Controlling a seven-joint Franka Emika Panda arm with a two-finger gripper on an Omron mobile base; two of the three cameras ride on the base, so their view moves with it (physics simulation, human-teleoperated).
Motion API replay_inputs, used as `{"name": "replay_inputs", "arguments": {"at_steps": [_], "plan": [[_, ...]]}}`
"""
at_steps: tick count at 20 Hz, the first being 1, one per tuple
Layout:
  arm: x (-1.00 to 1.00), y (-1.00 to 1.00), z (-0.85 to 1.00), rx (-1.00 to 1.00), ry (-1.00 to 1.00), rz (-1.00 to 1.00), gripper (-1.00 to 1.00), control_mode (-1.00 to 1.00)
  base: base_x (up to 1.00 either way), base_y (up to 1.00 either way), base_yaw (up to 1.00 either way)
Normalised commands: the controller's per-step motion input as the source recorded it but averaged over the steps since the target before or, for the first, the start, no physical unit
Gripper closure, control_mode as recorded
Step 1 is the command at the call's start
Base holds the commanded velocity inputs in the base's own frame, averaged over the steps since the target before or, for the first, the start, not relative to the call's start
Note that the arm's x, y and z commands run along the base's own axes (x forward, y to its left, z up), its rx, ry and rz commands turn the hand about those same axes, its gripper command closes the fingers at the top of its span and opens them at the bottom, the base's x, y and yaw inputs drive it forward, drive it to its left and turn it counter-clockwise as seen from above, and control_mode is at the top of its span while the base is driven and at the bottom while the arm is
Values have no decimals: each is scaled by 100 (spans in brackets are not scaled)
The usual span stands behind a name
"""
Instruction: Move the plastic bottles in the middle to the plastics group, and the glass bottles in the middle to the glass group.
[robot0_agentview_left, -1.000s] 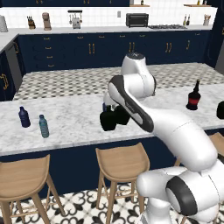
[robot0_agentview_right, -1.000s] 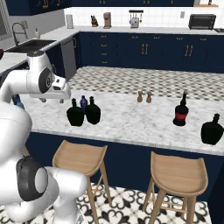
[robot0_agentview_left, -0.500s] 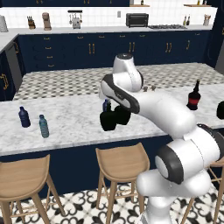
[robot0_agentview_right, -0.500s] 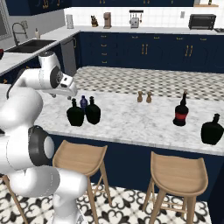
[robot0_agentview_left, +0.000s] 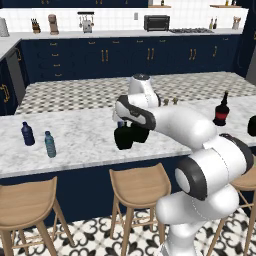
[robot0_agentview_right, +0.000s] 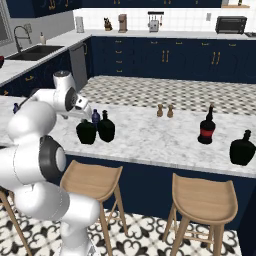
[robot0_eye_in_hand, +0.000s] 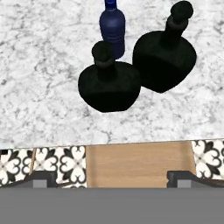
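Two squat black glass bottles (robot0_eye_in_hand: 109, 83) (robot0_eye_in_hand: 164, 52) stand close together in the middle of the marble counter, with a small navy plastic bottle (robot0_eye_in_hand: 112, 26) just behind them. My gripper (robot0_eye_in_hand: 113, 177) hovers open above the counter's near edge, short of the nearer black bottle and holding nothing. The same trio shows as black bottles (robot0_agentview_right: 86, 131) (robot0_agentview_right: 106, 127) and the navy bottle (robot0_agentview_right: 95, 117). The plastics group, a navy bottle (robot0_agentview_left: 27, 134) and a teal-grey bottle (robot0_agentview_left: 50, 144), is at the left. The glass group, a red-labelled bottle (robot0_agentview_right: 206, 127) and a black round bottle (robot0_agentview_right: 242, 149), is at the right.
Two small wooden shakers (robot0_agentview_right: 160, 110) stand mid-counter toward the back. Wooden stools (robot0_agentview_right: 92, 180) (robot0_agentview_right: 202, 192) line the counter's front; one seat (robot0_eye_in_hand: 140, 164) lies straight under my hand. My own arm (robot0_agentview_left: 170, 122) stretches across the counter between the middle bottles and the glass group.
The arm has swung and folded over the counter, carrying the hand closer to the middle bottles. The bottles have not moved. The jaws stay open.
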Motion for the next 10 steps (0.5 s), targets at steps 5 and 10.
{"name": "replay_inputs", "arguments": {"at_steps": [5, 10], "plan": [[12, -8, -6, 0, 0, 2, -100, -100, 0, 0, 0], [2, 3, 2, 0, -7, 10, -100, -100, 0, 0, 0]]}}
